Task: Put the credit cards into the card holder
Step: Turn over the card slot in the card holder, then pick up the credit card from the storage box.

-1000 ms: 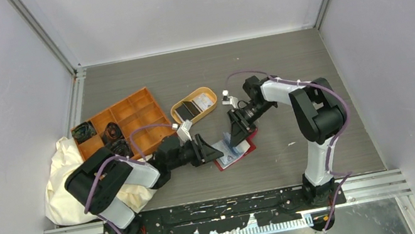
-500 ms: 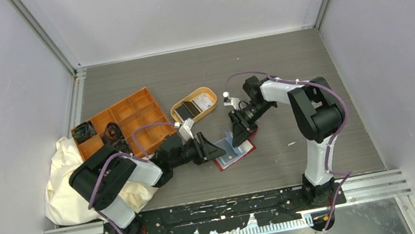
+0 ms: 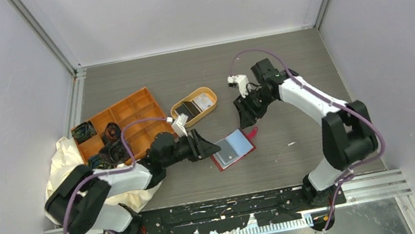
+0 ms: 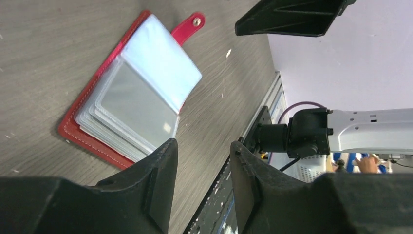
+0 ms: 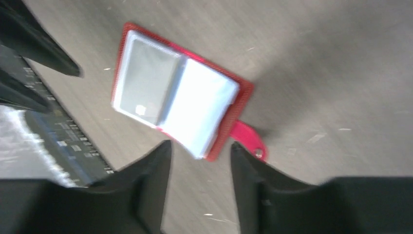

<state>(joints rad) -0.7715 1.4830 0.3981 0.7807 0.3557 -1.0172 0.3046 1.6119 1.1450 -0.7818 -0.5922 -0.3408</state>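
The red card holder (image 3: 234, 149) lies open on the table, its clear sleeves (image 4: 146, 83) up and its snap tab (image 5: 248, 139) pointing to the far right. A pale grey card (image 4: 129, 105) shows inside one sleeve. Several credit cards lie in the oval tan dish (image 3: 208, 91): dark ones and pale ones (image 3: 205, 100). My left gripper (image 3: 216, 147) sits just left of the holder, open and empty (image 4: 203, 144). My right gripper (image 3: 244, 117) hovers above the holder's far right corner, open and empty (image 5: 200, 145).
An orange compartment tray (image 3: 128, 114) with dark items stands at the left. A crumpled white cloth (image 3: 62, 176) lies by the left arm's base. Metal rails (image 3: 220, 207) run along the near table edge.
My right gripper has lifted off the holder and drawn back toward the far right, its jaws a little wider. The holder now lies flat and uncovered. My left gripper stays beside it.
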